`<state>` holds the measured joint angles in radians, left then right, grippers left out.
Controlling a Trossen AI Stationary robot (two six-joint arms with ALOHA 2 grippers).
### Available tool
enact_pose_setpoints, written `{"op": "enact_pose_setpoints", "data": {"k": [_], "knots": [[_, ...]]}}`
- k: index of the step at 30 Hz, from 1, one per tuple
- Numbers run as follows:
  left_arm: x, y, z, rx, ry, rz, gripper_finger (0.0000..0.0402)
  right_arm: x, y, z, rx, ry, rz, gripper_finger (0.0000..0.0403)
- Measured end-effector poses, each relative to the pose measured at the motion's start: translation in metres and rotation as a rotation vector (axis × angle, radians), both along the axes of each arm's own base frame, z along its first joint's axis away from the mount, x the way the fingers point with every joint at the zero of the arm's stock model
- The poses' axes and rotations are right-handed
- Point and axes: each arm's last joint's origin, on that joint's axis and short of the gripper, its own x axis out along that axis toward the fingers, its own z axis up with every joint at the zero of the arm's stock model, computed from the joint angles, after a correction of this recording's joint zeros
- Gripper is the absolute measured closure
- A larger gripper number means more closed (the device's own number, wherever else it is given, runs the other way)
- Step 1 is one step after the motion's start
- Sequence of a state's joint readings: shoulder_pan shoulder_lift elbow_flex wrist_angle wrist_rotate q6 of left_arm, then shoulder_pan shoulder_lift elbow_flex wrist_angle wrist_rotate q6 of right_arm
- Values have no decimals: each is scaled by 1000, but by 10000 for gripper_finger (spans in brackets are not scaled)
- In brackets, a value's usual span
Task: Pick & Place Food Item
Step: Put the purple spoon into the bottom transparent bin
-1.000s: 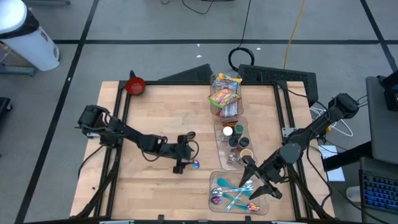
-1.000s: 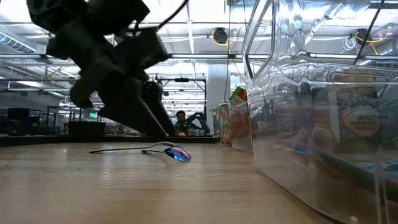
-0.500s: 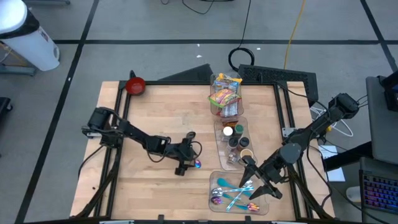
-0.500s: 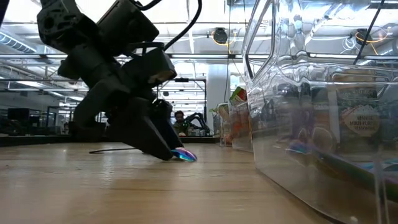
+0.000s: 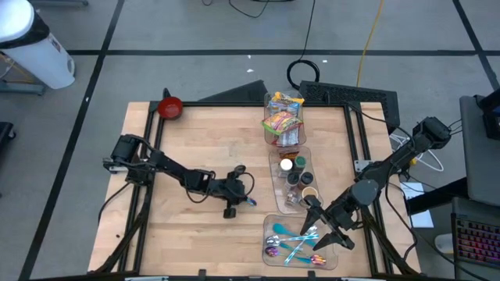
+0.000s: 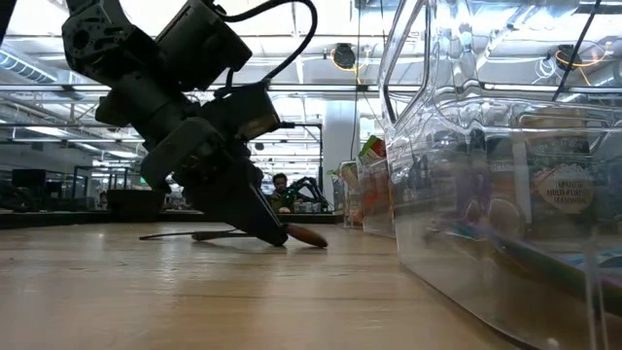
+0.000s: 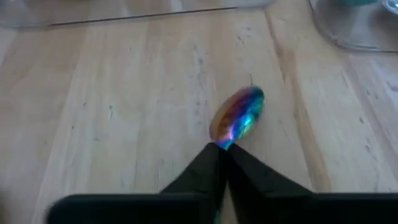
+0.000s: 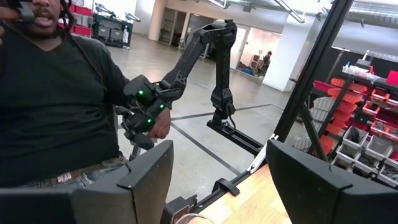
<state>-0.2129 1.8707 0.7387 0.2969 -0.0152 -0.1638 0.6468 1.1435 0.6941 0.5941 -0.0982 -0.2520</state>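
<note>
Looking straight down, I see my left gripper [image 5: 237, 207] low on the wooden table [image 5: 195, 133], just left of the row of clear bins, its 2 fingers pressed together on the neck of an iridescent spoon [image 7: 238, 116]. From the wrist camera the fingertips [image 7: 211, 163] meet right where the bowl begins, and the rainbow bowl pokes out past them, flat over the boards. At table height the tip [image 6: 307, 236] of that spoon lies on or just above the wood beyond the fingers; I cannot tell which.

Around that gripper I have bare wood on the side away from the bins, running out to the table's left edge and to the far edge, where a red bowl [image 5: 169, 107] sits at the corner, well apart. On the other side room is tight: the nearest clear bin [image 5: 275, 173], holding jars, stands just beside the spoon.

My right gripper [image 5: 326, 231] hangs over the near bin of cutlery [image 5: 269, 228] at the table's front edge, fingers spread with nothing between them. Its wrist camera looks off the table at a person in a black shirt [image 8: 59, 106].

Snack packets [image 5: 282, 119] fill the far bin.
</note>
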Motion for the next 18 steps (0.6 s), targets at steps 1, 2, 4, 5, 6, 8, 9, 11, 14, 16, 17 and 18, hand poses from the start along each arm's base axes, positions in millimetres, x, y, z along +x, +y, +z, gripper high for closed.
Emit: {"op": "enact_pose_setpoints", "data": {"k": [1, 2, 4, 5, 6, 8, 9, 11, 14, 16, 17, 18], "knots": [[0, 0, 0, -2, 1, 4, 378, 0, 0, 0, 0, 0, 0, 154], [0, 0, 0, -5, 3, 6, 388, 0, 0, 0, 0, 0, 0, 154], [0, 0, 0, -28, 6, 32, 390, 0, 0, 0, 0, 0, 0, 154], [0, 0, 2, -43, 4, 47, 387, 0, 0, 0, 0, 0, 0, 154], [0, 0, 4, -56, -2, 60, 385, 0, 0, 0, 0, 0, 0, 154], [-1, 0, 10, -74, -9, 68, 388, 0, 0, 0, 0, 0, -1, 154], [-3, 0, 14, -80, -11, 65, 392, 0, 0, 0, 0, 0, -1, 154], [-6, 0, 27, -81, -34, 40, 395, 0, 0, 0, 1, 1, -1, 154], [-8, -3, 56, -64, -159, -3, 394, 1, -1, 0, 7, 9, -45, 154], [-13, -2, 77, -49, -248, -17, 397, 2, -2, -1, 19, 28, -108, 154], [-17, -1, 84, -50, -272, -17, 397, 2, -3, -1, 23, 40, -136, 154], [-23, 0, 90, -48, -292, -17, 396, 2, -5, -1, 28, 51, -163, 154]]}}
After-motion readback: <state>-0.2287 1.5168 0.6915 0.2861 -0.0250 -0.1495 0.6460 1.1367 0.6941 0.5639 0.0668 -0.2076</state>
